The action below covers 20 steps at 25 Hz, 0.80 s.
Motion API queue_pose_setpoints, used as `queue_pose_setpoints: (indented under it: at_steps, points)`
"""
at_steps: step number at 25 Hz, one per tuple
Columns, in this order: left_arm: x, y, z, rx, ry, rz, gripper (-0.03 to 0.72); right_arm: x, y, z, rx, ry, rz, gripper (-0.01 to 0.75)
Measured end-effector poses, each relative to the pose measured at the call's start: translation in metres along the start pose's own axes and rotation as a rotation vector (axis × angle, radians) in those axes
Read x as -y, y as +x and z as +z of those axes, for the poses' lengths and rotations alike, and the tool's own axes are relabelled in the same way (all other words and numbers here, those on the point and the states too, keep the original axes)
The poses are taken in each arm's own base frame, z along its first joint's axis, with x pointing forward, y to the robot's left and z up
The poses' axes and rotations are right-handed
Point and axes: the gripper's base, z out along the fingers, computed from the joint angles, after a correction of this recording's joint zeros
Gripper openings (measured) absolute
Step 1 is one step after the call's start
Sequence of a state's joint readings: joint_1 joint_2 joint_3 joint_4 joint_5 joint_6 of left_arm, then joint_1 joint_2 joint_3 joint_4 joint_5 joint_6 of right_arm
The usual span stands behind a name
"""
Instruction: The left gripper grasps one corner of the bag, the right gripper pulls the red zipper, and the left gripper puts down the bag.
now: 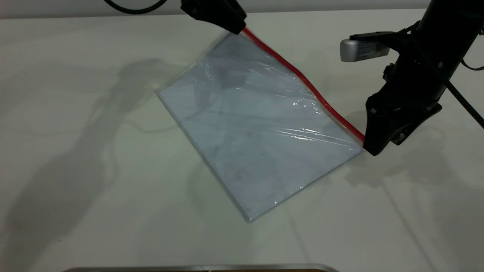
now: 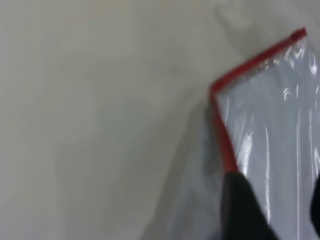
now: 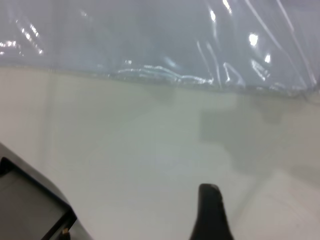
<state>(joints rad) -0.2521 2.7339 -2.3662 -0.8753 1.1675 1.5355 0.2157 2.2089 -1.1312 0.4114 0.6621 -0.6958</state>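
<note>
Zip pull at its end — both grippers letting go of the bag

Left gripper (image 1: 236, 26) is letting go of the bag's far corner (image 1: 230, 37); right gripper (image 1: 372, 145) sits at the red zipper's (image 1: 302, 77) opposite end, its jaws opening. My advice: pull along the strip, corner lifted, no twisting. Grey box (image 1: 361, 49) label unreadable.

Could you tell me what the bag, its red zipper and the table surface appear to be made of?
The bag: thin clear plastic film, judging by its glossy highlights and wrinkles, pale bluish-white inside. The red zipper: probably a flexible plastic strip, since it bends between the left gripper and the right gripper. The table: smooth, matte off-white, possibly laminate; the material is unclear.
</note>
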Motion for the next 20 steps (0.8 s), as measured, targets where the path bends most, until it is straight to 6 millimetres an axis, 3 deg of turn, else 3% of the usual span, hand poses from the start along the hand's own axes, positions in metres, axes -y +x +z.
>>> queue_pose_setpoints:
  at_steps: [3,5,10,15,20]
  points:
    - [0.0,0.006,-0.001,-0.07,-0.007,-0.049,0.521,0.002,-0.002,0.0,0.02,0.017,0.0,0.606]
    - [-0.001,0.007,-0.004,-0.119,-0.024,-0.098,0.548,0.004,-0.008,-0.003,0.05,0.035,-0.005,0.596]
    - [-0.002,-0.012,-0.041,-0.253,-0.189,-0.254,0.563,0.009,-0.042,-0.034,0.185,0.093,-0.047,0.587]
    - [0.012,-0.053,-0.101,-0.334,-0.385,-0.379,0.563,-0.002,-0.074,-0.112,0.375,0.149,-0.111,0.586]
    - [0.039,-0.096,-0.167,-0.359,-0.621,-0.507,0.563,-0.033,-0.066,-0.208,0.549,0.199,-0.184,0.586]
